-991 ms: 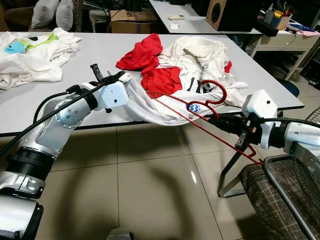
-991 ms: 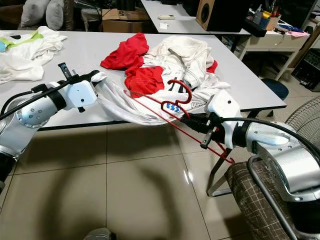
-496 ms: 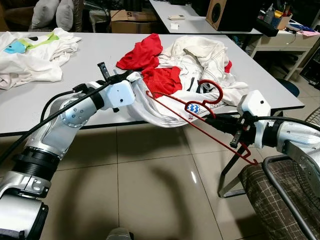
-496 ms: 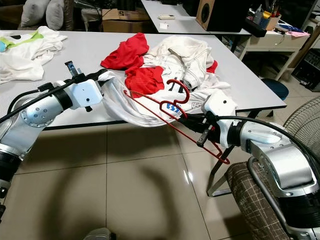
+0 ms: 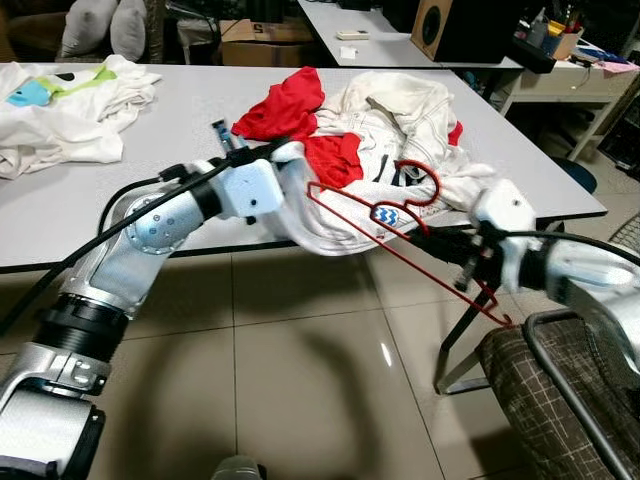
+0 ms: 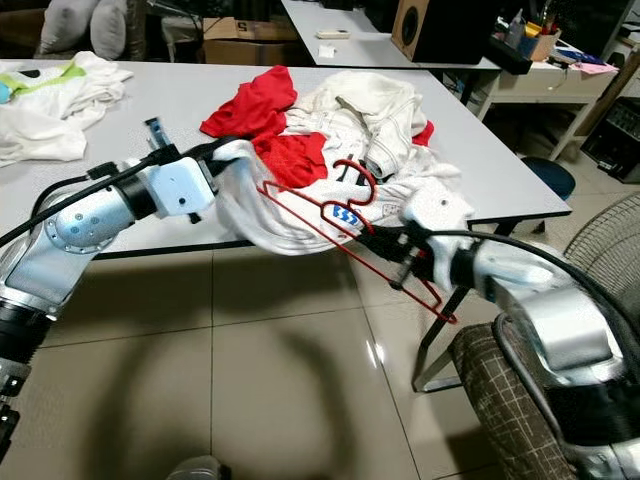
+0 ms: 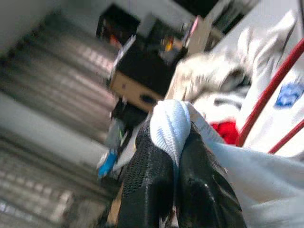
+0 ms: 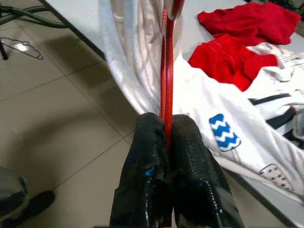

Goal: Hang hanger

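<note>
The red hanger (image 5: 400,235) sits off the front edge of the grey table (image 5: 180,110), above the tiled floor (image 5: 300,380), with its hook beside the pile of clothes and one end in front of a white shirt (image 5: 330,215).

The right wrist view gives what the head views cannot: the right gripper (image 8: 167,135) has its two black fingers (image 8: 147,142) pressed together on the hanger's thin red bar, with the shirt's blue zigzag badge (image 8: 223,132) just beside them. From the head, that gripper (image 6: 392,243) is a dark shape beneath the hook, its grip hard to read.

The left wrist view shows the left gripper (image 7: 173,142) pinched on a ribbed white hem of the shirt (the cloth folds over the fingertips), with the hanger's red wire crossing close by. The head views place this gripper (image 5: 270,152) at the table's front edge, lifting the shirt off the pile.

Red clothes (image 5: 300,120) lie among white ones in the middle of the table, and another white garment (image 5: 70,110) lies on its far left. A metal-framed chair with a checked seat stands on the floor at the right, under the right arm.
</note>
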Controlling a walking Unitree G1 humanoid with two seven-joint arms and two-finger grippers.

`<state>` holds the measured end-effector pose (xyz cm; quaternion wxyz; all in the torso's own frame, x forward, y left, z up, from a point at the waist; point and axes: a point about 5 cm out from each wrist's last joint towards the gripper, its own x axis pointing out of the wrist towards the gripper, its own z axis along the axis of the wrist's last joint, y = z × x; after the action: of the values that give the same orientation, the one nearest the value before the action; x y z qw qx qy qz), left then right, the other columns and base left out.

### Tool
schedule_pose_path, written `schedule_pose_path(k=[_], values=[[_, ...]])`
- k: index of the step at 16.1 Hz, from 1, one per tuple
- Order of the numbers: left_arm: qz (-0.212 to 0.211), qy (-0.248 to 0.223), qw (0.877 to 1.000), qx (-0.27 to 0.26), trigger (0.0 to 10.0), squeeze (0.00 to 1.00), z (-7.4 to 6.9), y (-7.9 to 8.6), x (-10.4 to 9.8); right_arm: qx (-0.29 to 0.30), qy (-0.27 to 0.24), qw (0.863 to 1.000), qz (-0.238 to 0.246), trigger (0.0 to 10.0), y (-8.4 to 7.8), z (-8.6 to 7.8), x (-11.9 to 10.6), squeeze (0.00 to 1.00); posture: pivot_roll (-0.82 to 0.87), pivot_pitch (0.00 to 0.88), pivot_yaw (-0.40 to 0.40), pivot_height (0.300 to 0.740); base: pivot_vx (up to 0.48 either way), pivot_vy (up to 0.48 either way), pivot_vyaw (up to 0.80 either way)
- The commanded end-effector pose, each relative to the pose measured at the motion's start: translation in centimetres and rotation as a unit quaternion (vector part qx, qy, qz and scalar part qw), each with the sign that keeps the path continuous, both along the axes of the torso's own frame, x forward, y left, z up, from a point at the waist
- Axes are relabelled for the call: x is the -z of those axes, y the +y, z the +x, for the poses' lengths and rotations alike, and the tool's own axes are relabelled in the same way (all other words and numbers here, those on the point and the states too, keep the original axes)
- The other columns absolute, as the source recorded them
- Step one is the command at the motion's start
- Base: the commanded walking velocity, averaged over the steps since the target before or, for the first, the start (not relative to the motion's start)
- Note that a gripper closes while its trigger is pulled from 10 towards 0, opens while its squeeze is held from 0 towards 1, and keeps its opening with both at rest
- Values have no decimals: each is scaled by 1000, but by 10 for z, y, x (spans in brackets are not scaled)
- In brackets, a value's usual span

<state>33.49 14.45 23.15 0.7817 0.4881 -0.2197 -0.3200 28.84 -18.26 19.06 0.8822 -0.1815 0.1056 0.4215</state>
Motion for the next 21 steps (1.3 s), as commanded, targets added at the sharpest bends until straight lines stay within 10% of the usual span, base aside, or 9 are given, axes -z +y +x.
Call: schedule_pose_path(k=[1,8,11,14,21], values=[[-4,-23,999,32,0,0,-5,-7,-11,16,-7,1000,-7,10000,-3,4,-2,0,74,0,-102,740,0,0,0],[-30,-96,993,64,0,0,-13,-10,-40,172,-8,985,-3,10000,-24,28,5,0,69,0,-106,740,0,0,0],[-17,-78,995,54,0,0,-10,-6,-30,276,-76,948,138,10000,-38,50,-29,0,59,0,-101,740,0,0,0],[-18,8,997,70,0,0,-11,-13,-6,233,25,932,276,10000,-21,48,-11,0,52,0,-95,740,0,0,0],[-15,38,998,38,0,0,-1,-14,4,200,196,803,526,10000,10,34,17,0,41,0,-82,740,0,0,0]])
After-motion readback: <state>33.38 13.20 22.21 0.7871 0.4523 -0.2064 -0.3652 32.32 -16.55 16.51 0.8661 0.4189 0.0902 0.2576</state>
